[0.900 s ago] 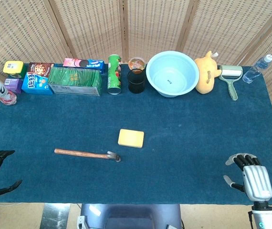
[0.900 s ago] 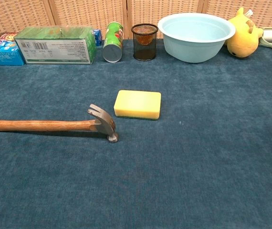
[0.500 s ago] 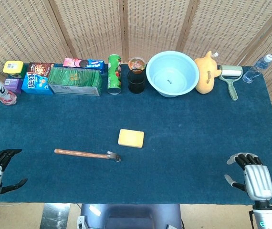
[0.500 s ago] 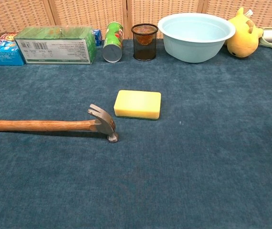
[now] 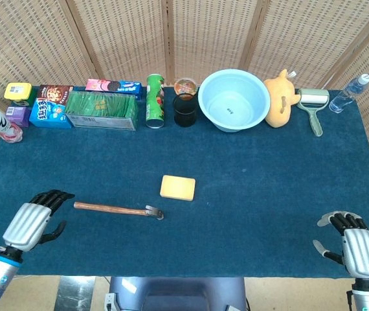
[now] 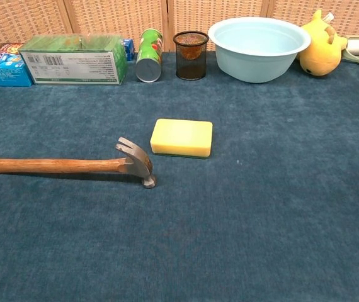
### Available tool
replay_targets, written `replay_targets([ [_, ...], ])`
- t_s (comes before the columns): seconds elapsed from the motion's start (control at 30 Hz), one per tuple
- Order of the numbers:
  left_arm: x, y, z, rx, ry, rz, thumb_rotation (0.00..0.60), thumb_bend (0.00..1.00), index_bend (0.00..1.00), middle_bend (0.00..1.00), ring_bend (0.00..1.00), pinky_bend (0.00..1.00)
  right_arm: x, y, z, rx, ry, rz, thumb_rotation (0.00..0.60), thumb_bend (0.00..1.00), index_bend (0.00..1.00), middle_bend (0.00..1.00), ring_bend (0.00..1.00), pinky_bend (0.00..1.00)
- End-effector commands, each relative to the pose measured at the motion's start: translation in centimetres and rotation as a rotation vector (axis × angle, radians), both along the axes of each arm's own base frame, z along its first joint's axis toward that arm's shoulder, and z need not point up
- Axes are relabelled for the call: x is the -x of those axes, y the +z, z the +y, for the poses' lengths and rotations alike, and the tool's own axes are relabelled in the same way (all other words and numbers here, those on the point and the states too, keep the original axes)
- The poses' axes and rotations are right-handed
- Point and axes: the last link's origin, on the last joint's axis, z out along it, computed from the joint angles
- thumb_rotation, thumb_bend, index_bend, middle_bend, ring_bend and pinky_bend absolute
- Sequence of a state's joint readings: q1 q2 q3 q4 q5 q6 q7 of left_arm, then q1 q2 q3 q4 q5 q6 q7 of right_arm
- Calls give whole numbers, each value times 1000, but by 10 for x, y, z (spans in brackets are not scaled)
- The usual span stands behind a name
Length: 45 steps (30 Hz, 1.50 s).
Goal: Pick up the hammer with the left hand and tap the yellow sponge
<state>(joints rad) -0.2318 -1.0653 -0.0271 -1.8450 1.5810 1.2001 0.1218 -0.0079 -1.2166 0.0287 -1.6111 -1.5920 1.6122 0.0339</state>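
Observation:
A hammer (image 5: 116,209) with a wooden handle and steel head lies flat on the blue table, head to the right; the chest view shows the hammer (image 6: 72,165) too. Just right of its head and a little farther back sits the yellow sponge (image 5: 178,187), also seen as the sponge (image 6: 181,137) in the chest view. My left hand (image 5: 32,220) hovers near the front left, open, fingers spread, a short way left of the handle's end and not touching it. My right hand (image 5: 356,245) is open at the front right corner, holding nothing. Neither hand shows in the chest view.
Along the back edge stand snack boxes (image 5: 52,107), a green box (image 5: 101,110), a green can (image 5: 155,100), a black mesh cup (image 5: 185,110), a light blue bowl (image 5: 234,100), a yellow plush toy (image 5: 280,99), a lint roller (image 5: 313,103) and a water bottle (image 5: 349,92).
My left hand has moved in from the table's left edge to the right and forward, toward the handle's end. My right hand has slid slightly toward the front right. Hammer and sponge stayed put.

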Motion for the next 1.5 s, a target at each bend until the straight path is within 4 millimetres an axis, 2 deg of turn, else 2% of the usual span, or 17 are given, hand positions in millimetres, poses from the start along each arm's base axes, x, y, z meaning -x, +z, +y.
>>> replay_targets([
  [0.03, -24, -20, 32, 113, -45, 31, 600, 515, 195, 231, 168, 208, 2, 1, 2, 7, -4, -4, 600, 219, 457, 413, 331, 247],
  [0.27, -58, -53, 52, 160, -153, 85, 600, 510, 203, 261, 211, 251, 6, 4, 4, 20, -12, -6, 600, 219, 457, 413, 331, 247],
  [0.53, -81, -89, 60, 155, -204, 113, 600, 391, 309, 348, 319, 344, 8, 5, 6, 25, -20, -6, 600, 218, 458, 413, 331, 247],
  [0.87, -85, -118, 64, 173, -188, 156, 600, 387, 317, 350, 321, 346, 11, 9, 9, 34, -27, -5, 600, 218, 457, 413, 331, 247],
  [1.13, -80, -135, 66, 201, -166, 174, 600, 387, 317, 350, 320, 346, 12, 12, 12, 44, -33, 1, 600, 219, 457, 413, 331, 247],
  [1.5, -76, -149, 70, 209, -144, 166, 600, 388, 317, 354, 321, 346, 15, 17, 17, 58, -50, 8, 600, 218, 457, 413, 331, 248],
])
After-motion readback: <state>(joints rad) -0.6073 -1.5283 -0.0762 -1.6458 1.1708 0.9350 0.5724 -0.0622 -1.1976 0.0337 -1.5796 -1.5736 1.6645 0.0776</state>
